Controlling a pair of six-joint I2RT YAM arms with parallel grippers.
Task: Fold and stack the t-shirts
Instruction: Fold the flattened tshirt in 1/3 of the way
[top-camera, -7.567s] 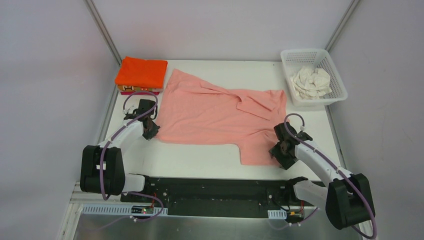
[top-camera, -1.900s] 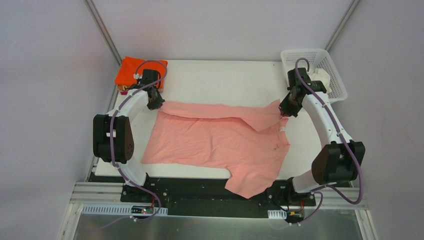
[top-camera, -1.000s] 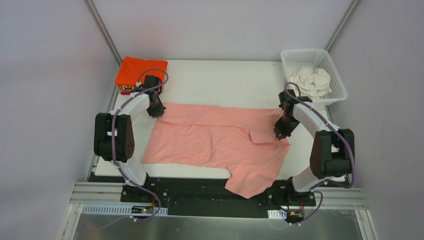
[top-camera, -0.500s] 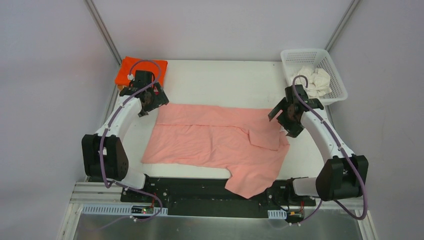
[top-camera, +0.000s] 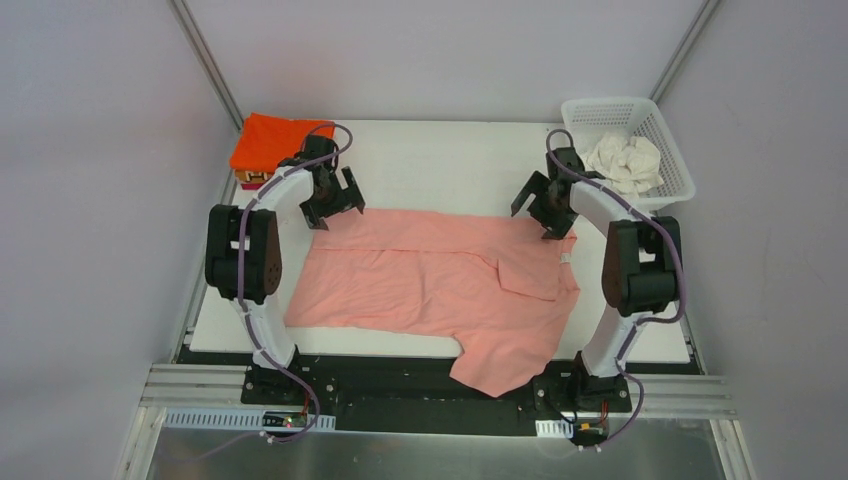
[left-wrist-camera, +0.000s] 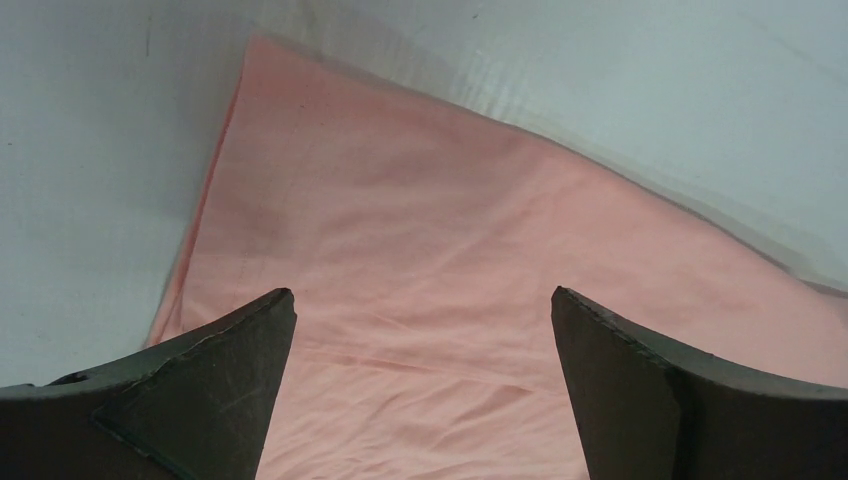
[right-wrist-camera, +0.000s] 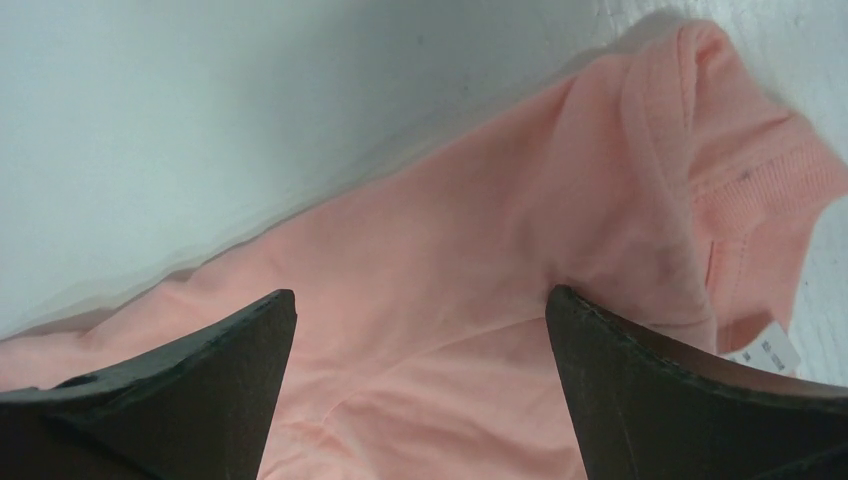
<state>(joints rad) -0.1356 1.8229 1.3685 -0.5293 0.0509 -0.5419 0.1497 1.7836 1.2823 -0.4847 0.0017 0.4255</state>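
Observation:
A salmon pink t-shirt (top-camera: 440, 285) lies spread on the white table (top-camera: 450, 165), its far edge folded over and one sleeve hanging past the near edge. My left gripper (top-camera: 335, 201) hovers open over the shirt's far left corner (left-wrist-camera: 420, 260), holding nothing. My right gripper (top-camera: 538, 208) hovers open over the far right corner by the collar (right-wrist-camera: 470, 250), also empty. A folded orange t-shirt (top-camera: 272, 147) sits on a stack at the far left. A crumpled cream-white t-shirt (top-camera: 625, 163) lies in the basket.
The white lattice basket (top-camera: 672, 155) stands at the table's far right corner. Magenta fabric (top-camera: 255, 180) peeks out beneath the orange stack. Grey walls close in on both sides and the back.
Both grippers have opened and let go of the salmon shirt's far corners, then swung up and inward. The folded far edge now lies flat on the table.

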